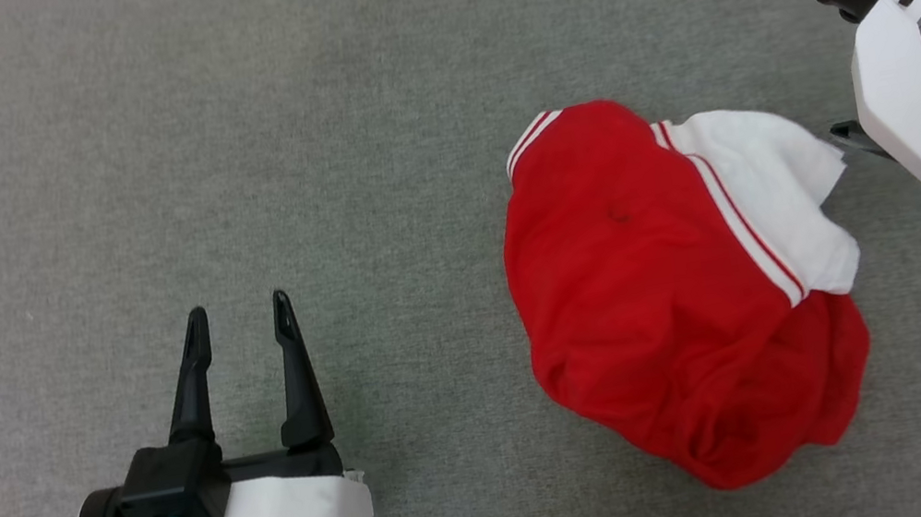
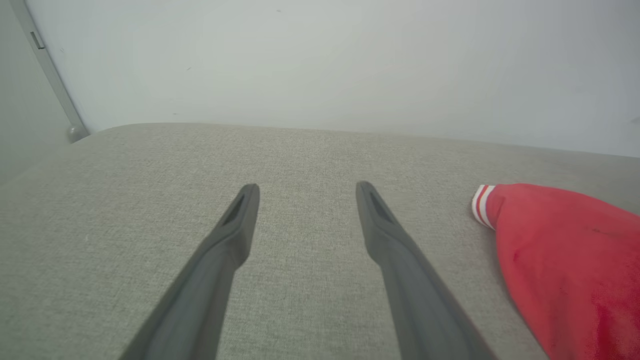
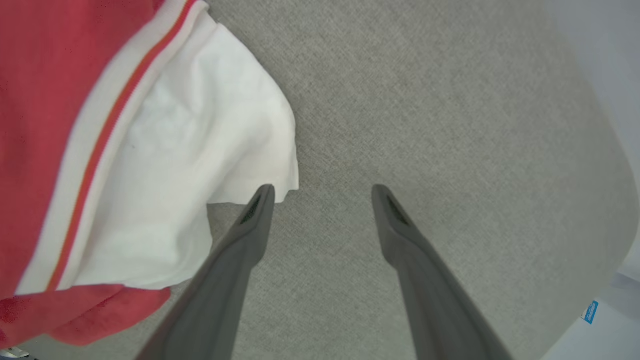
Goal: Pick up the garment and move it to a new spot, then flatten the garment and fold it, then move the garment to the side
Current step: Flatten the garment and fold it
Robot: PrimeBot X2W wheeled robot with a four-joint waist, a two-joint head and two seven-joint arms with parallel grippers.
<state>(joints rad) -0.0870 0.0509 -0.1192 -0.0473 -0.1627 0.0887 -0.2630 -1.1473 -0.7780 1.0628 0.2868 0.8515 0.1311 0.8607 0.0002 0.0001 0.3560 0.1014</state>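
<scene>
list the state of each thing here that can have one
shirt: crumpled in a heap, not flattened or folded, not held
left gripper: open, empty, apart from the shirt
right gripper: open, empty, close beside the shirt

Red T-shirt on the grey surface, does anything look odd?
The red soft-fabric T-shirt lies bunched in a heap on the grey woven surface, not flat, with a white part sticking out at its right side. A small dark mark shows on the red cloth. Nothing looks torn.

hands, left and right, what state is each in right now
Left hand: open, empty.
Right hand: open, empty, beside the garment.
</scene>
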